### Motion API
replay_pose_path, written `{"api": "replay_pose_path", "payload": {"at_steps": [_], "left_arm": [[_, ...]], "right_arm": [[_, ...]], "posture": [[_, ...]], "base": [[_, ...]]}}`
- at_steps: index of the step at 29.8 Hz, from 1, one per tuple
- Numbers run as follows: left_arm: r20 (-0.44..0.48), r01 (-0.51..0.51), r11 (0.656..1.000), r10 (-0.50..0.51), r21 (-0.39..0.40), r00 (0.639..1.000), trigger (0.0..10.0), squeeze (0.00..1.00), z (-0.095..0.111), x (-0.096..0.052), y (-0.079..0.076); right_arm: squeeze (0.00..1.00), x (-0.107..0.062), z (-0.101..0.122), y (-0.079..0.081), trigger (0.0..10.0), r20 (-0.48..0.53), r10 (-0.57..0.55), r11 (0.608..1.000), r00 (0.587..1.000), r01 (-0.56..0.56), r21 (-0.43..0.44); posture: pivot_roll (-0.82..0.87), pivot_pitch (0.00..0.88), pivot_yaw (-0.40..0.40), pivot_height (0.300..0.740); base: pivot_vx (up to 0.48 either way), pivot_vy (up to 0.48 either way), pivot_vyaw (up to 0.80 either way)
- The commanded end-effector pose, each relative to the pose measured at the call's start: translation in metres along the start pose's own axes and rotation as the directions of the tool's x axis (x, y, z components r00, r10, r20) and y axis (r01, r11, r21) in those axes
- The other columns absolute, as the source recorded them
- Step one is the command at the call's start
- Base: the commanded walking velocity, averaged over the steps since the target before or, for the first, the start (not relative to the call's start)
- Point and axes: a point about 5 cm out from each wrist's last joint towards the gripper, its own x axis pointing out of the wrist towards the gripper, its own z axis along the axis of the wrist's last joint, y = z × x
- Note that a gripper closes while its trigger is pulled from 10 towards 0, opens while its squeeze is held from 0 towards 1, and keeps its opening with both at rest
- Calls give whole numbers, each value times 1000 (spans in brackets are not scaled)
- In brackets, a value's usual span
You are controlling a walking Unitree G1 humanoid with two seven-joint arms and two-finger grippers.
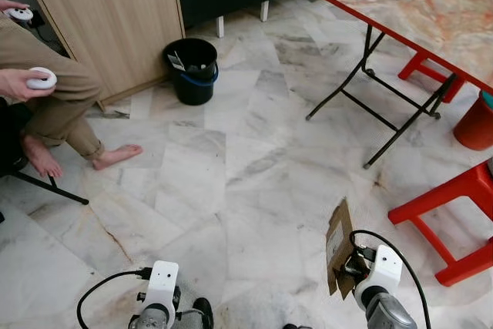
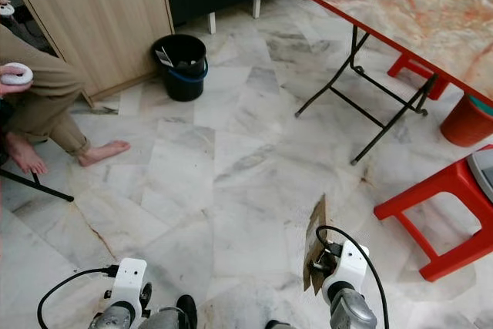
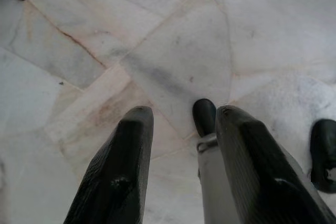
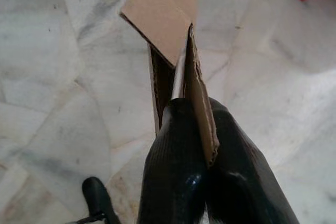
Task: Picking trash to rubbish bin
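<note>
We hold the cardboard scrap (image 4: 178, 35) clamped edge-on in the right gripper (image 4: 202, 129); left gripper (image 3: 178, 145) hangs open, idle. Bin (image 1: 192, 71) stands at 11 o'clock, well apart. Risk: thin pinch slips while walking.

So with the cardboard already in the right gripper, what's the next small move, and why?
Probably walk forward and left toward the black bin. The right gripper is shut on the cardboard piece, held above the floor, and the bin stands far across the marble floor by the wooden cabinet.
</note>
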Motion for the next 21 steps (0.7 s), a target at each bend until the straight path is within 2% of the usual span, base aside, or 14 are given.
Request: {"api": "replay_pose_path", "payload": {"at_steps": [1,2,21], "left_arm": [[-42,-13,1000,12,-23,999,10000,0,-11,-3,-1],[-42,-14,1000,13,-24,999,10000,0,-11,-4,-1],[-47,-33,999,31,-42,998,10000,0,-15,-5,2]], "right_arm": [[0,-2,-2,-8,10000,-17,-28,1000,999,28,-11],[0,-2,-2,-7,10000,-19,-25,1000,1000,25,-9],[0,5,9,4,10000,-11,9,1000,1000,-9,0]], "posture": [[-26,204,-84,740],[-23,205,-89,740],[2,206,-104,740]], "base": [[334,0,712],[334,0,738],[337,0,0]]}}
